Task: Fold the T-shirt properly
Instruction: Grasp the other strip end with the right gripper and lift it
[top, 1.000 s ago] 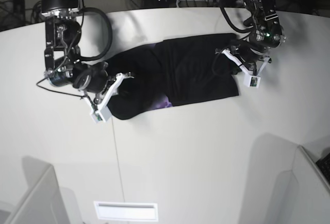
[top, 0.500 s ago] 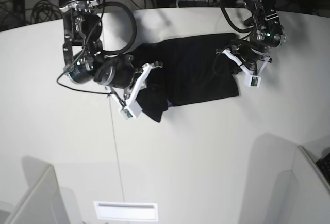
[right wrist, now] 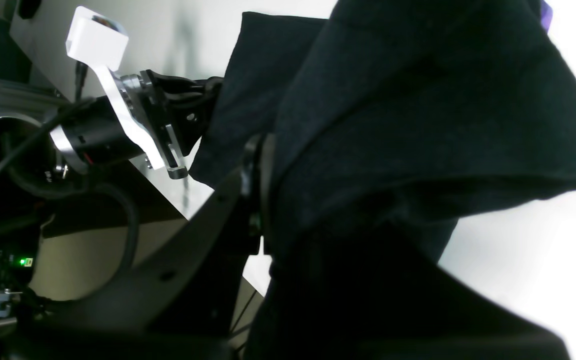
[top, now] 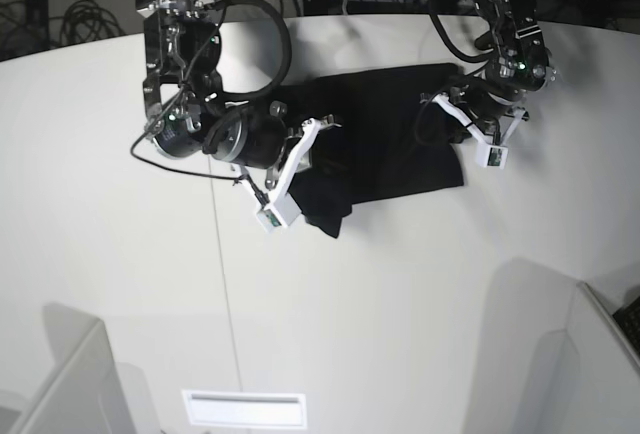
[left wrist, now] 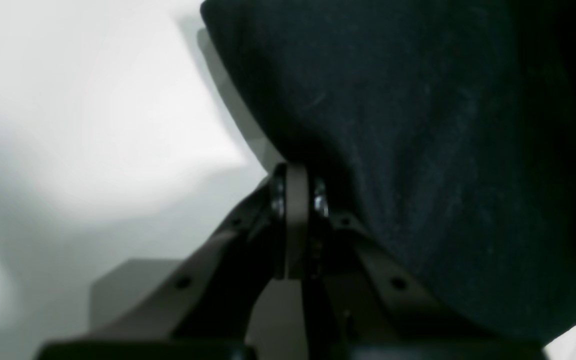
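T-shirt [top: 385, 134]: black cloth lying on the white table [top: 400, 304], toward 12 o'clock in the base view, partly folded.
Long axis: runs roughly 9-to-3 o'clock, tilting a little up toward 3; one end is doubled over at 7 o'clock of the cloth.
Right gripper [top: 318, 166]: closed together on a bunch of the T-shirt's end; the right wrist view shows fabric [right wrist: 418, 125] draped over and past the jaws, lifted clear of the table. It seems held high so the end can be carried over the rest toward 3 o'clock.
Left gripper [top: 462, 122]: at the 3 o'clock edge of the cloth; in the left wrist view the jaws stand together at the hem [left wrist: 318, 165], apparently pinning it so the cloth does not slide during the fold.
Print: a purple sliver [right wrist: 545, 7] shows at the cloth's edge.
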`<state>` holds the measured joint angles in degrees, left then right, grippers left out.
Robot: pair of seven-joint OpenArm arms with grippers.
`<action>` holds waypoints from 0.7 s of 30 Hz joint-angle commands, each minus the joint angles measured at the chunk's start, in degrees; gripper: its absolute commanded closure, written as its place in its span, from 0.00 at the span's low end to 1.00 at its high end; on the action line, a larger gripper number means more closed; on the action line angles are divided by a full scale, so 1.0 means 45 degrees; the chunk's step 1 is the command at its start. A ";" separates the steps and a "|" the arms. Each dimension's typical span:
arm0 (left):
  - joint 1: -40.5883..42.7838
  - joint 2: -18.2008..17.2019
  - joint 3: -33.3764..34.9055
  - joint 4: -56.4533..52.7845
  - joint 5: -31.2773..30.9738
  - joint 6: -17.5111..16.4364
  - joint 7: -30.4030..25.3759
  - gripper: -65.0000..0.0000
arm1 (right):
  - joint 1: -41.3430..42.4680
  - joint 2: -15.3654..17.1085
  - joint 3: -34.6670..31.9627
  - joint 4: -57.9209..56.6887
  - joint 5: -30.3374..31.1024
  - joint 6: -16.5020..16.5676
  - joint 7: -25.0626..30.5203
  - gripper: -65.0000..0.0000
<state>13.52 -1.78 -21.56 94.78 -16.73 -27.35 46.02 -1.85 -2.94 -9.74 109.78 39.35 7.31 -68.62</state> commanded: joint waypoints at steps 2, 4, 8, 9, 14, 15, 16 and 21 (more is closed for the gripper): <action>-0.0025 -0.0063 -0.0024 0.0241 -0.0121 -0.0046 -0.0117 1.00 | 0.0244 -0.0333 -0.0034 0.0094 0.0251 0.0026 0.0255 1.00; -0.0025 -0.0063 -0.0024 0.0241 -0.0121 -0.0046 -0.0117 1.00 | 0.0244 -0.0451 -0.0366 0.0094 0.0232 0.0026 0.0255 1.00; -0.0025 -0.0063 -0.0024 0.0261 -0.0121 -0.0046 -0.0117 1.00 | 0.0264 -0.0607 -0.1148 -0.0297 0.0212 0.0007 0.0470 1.00; -0.0025 -0.0063 -0.0024 0.0261 -0.0121 -0.0046 -0.0117 1.00 | 0.0264 -0.0607 -0.1362 -0.0512 0.0212 -0.0033 0.0743 1.00; 0.0014 -0.0063 -0.0024 0.0261 -0.0121 -0.0046 -0.0117 1.00 | 0.0635 -0.0548 -0.2339 -0.1606 0.0251 -0.1302 0.1916 1.00; 0.0053 -0.0063 -0.0024 0.0261 -0.0121 -0.0046 -0.0117 1.00 | 0.0752 -0.0548 -0.2476 -0.1801 0.0232 -0.1361 0.2072 1.00; 0.0112 -0.0063 -0.0024 0.0261 -0.0121 -0.0046 -0.0117 1.00 | 0.0889 -0.0548 -0.2613 -0.1977 0.0232 -0.1361 0.2248 1.00; 0.0190 -0.0063 -0.0024 0.0730 -0.0121 -0.0046 -0.0117 1.00 | 0.1358 -0.0587 -0.2886 -0.2915 0.0232 -0.1361 0.2677 1.00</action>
<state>14.68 -1.78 -21.54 96.77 -16.51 -27.35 46.35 3.18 -4.99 -22.50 95.74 39.16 0.86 -57.71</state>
